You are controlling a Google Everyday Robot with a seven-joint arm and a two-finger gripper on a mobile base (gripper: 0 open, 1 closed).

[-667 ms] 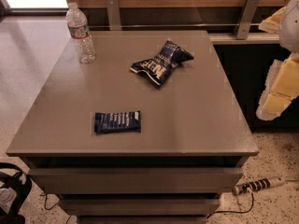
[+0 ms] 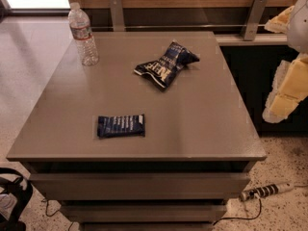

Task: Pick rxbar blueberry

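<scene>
Filling most of the frame, a grey-brown surface [image 2: 202, 124] sits atop a low cabinet whose drawer fronts [image 2: 139, 184] show beneath its near edge, with a wood-panelled wall behind its far edge. Hanging beyond the right edge of the surface, about level with its middle and clear of everything on it, is the robot's pale yellow-and-white gripper [image 2: 283, 96]; only part of it is in shot, so it cannot be told how far open it is, and nothing can be seen in its hold. A crumpled dark-blue snack bag [image 2: 166, 64] with large white letters lies on the far half of the surface, a little right of centre. A clear plastic water bottle [image 2: 83, 35] with a white cap stands upright at the far-left corner of the surface. The rxbar blueberry [image 2: 121, 125], a flat dark-blue wrapper with rows of white lettering, lies on the near-left part of the surface, its long side running left to right, well apart from the gripper. A power strip [image 2: 263, 191] lies on the speckled floor below the near-right corner of the surface.
</scene>
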